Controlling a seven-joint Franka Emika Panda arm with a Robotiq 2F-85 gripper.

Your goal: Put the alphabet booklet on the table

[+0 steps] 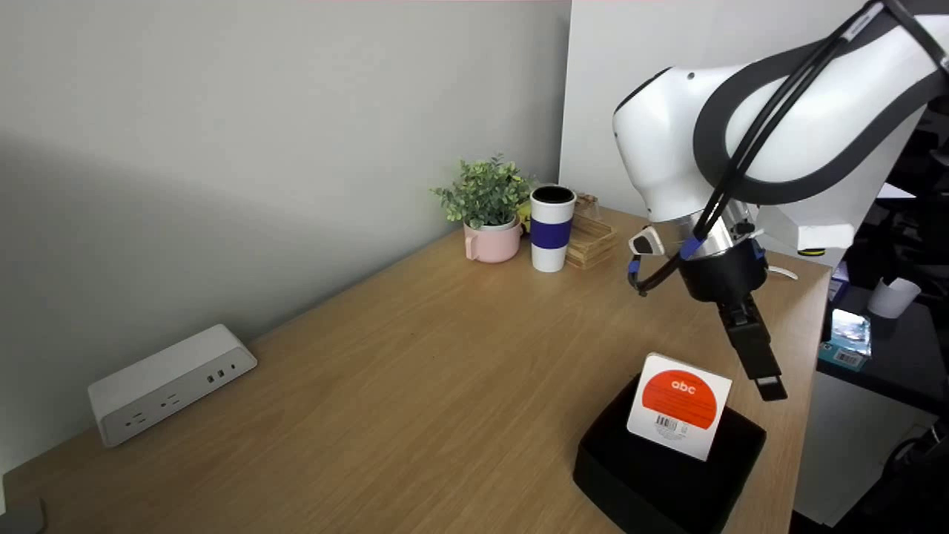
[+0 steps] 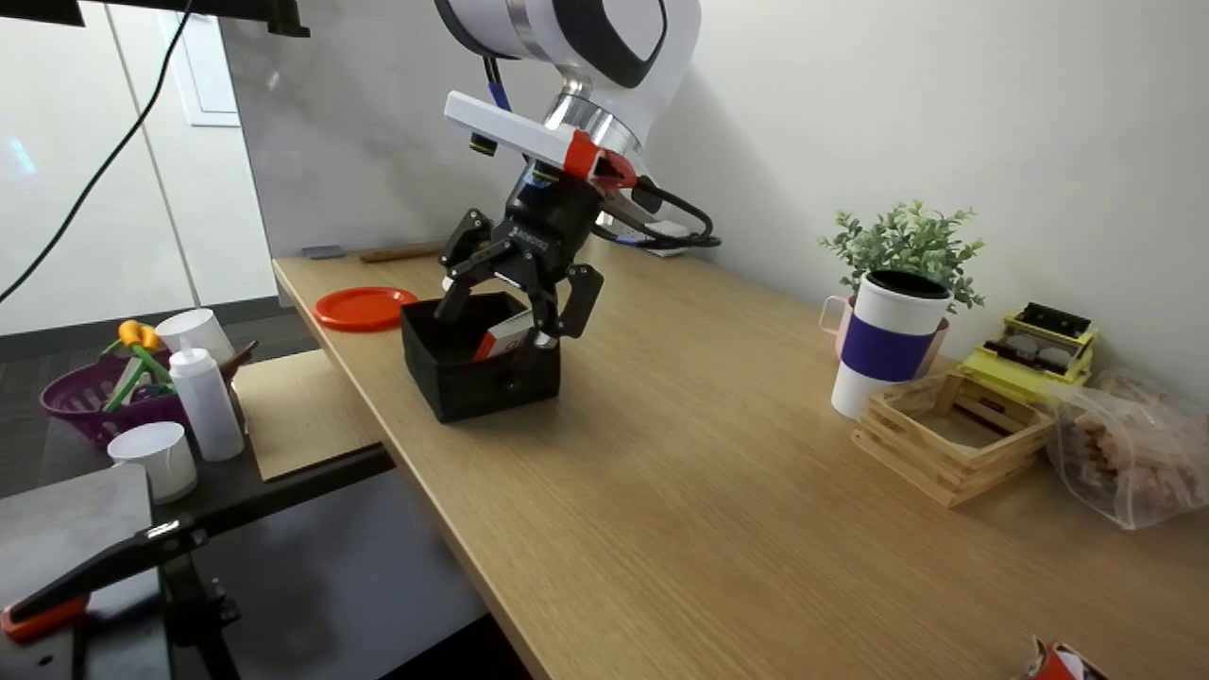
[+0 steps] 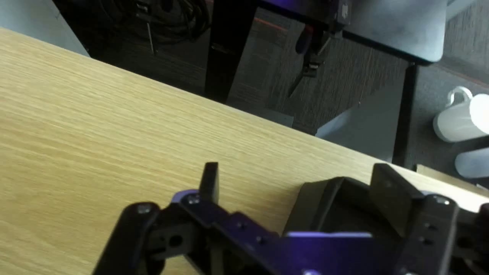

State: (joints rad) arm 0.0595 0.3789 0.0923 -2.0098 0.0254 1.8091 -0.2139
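Note:
The alphabet booklet (image 1: 680, 406) is white with a large orange-red shape marked "abc". It stands tilted inside an open black box, its upper part above the rim; an edge of it also shows in an exterior view (image 2: 506, 336). The black box (image 2: 491, 389) sits on the wooden table (image 1: 385, 415) near its edge. My gripper (image 2: 499, 323) is open above the box, its fingers wide apart with nothing between them. In the wrist view the open gripper (image 3: 296, 168) has the black box (image 3: 307, 202) partly behind its right finger; the booklet is hidden there.
A red plate (image 2: 366, 309) lies beside the box. A white cup with a blue band (image 1: 550, 230), a potted plant (image 1: 489, 200) and a wooden crate (image 2: 954, 430) stand near the wall. A white power strip (image 1: 172, 382) lies along the wall.

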